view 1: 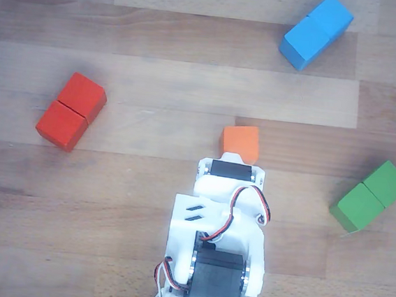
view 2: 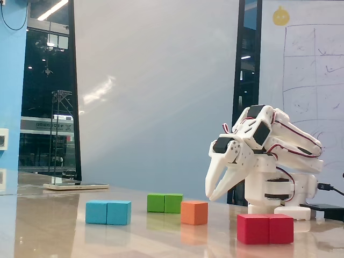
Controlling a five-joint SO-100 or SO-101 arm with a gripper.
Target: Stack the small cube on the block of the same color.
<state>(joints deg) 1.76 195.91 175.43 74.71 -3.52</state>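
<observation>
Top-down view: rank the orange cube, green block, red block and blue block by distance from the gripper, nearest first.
From the gripper, in the other view:
1. Orange cube, right at the arm's front end, centre.
2. Green block, to the right.
3. Blue block, upper right, and red block, left: too close to call, both clearly farther than the green.

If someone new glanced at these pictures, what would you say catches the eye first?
Probably the white arm folded low over the wooden table, its closed gripper hanging just above the small orange cube. Next come the bright two-cube blocks spread around it in the other view: red block at left, blue block at top right, green block at right.
</observation>
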